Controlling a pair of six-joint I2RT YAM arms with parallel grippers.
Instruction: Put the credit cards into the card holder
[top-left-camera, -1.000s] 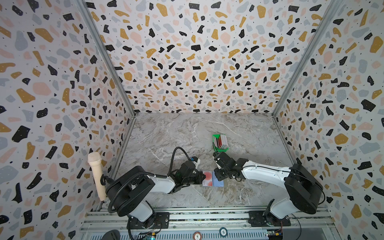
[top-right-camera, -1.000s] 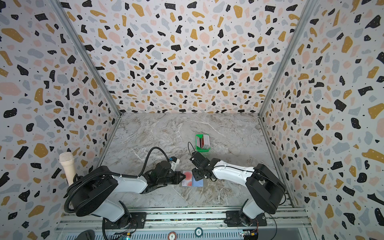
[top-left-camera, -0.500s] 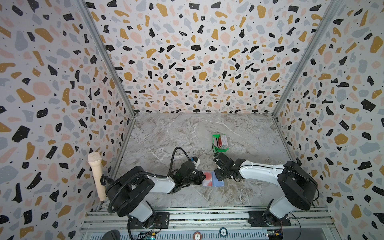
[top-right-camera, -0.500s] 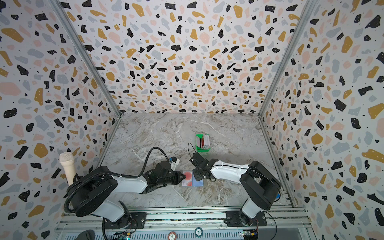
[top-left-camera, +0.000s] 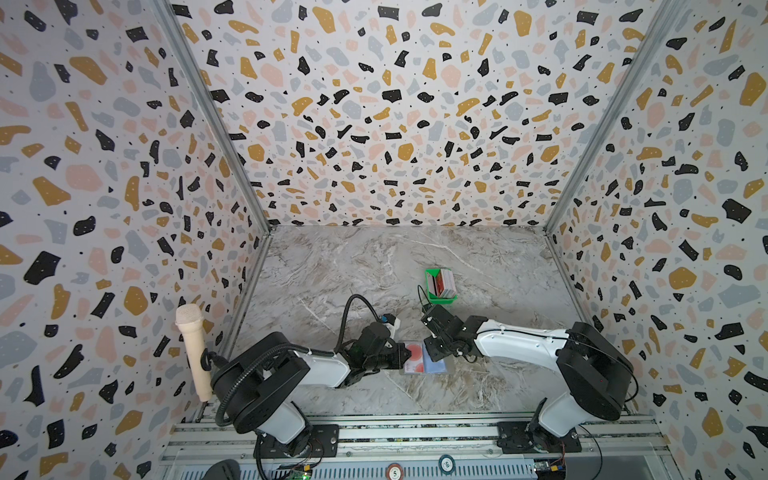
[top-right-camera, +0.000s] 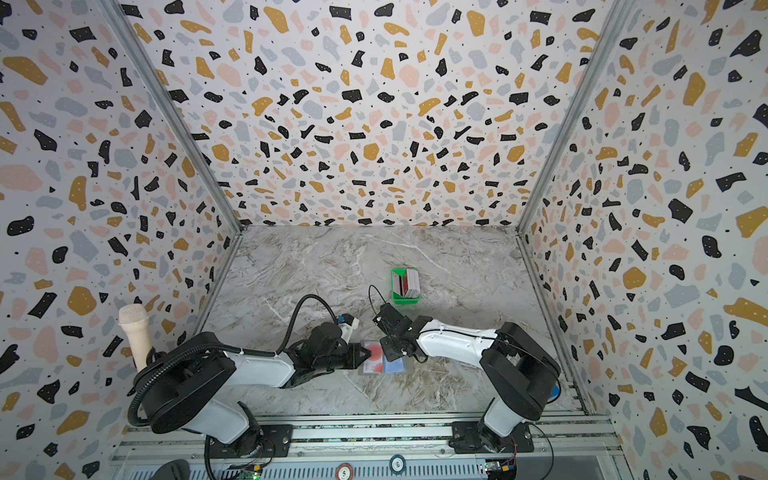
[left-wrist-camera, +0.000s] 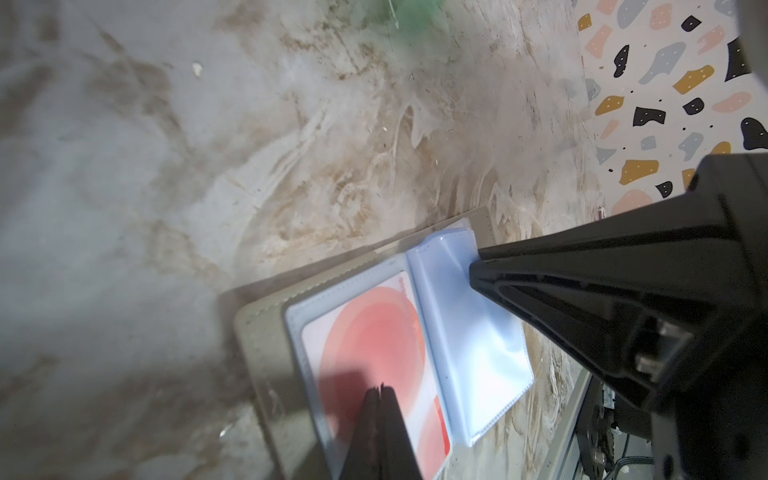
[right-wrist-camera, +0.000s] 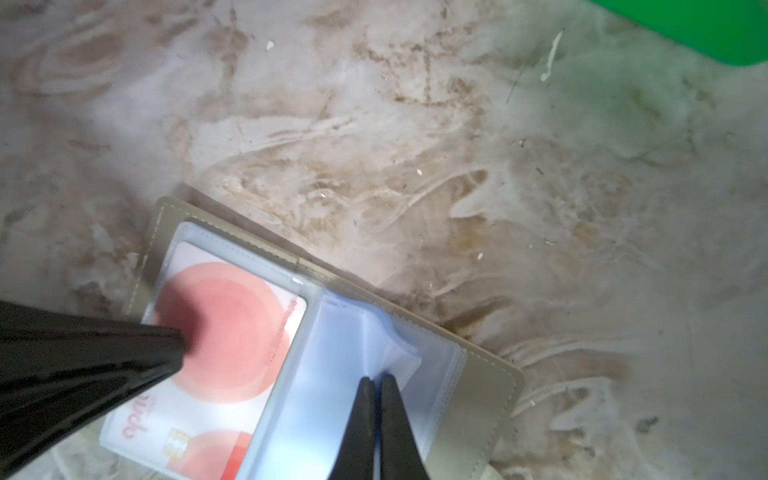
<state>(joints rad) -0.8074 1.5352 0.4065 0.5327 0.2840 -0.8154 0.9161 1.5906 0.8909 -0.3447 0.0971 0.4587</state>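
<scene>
Over the last second the right gripper (right-wrist-camera: 376, 380) has drawn its fingers together, and they now pinch a raised fold of the clear pocket on the flat grey-taupe folding card holder (right-wrist-camera: 490, 395). The left arm has kept its place.

The card holder (top-left-camera: 436, 365) lies opened out flat on the marble-patterned tabletop (top-left-camera: 353, 257), between the two arms in both top views. One of its clear pockets already holds a white plastic credit card with red circles (left-wrist-camera: 374, 332). The pocket beside it, bluish and glossy, puckers up where the right gripper (left-wrist-camera: 473, 268) meets it.

The left gripper (left-wrist-camera: 380, 390) has its fingers together too, and their tips press down on the pocket over the red-circled card (right-wrist-camera: 232, 332). Nothing is held between them. In a top view the two grippers (top-right-camera: 369, 353) (top-right-camera: 390, 353) come at the card holder (top-right-camera: 392, 365) from opposite sides, tips near each other.

Well apart from the card holder, on its far side, stands a small bright-green plastic tray (top-left-camera: 430, 272). A row of mixed-colour credit cards (top-left-camera: 445, 282) stands on edge in it.
</scene>
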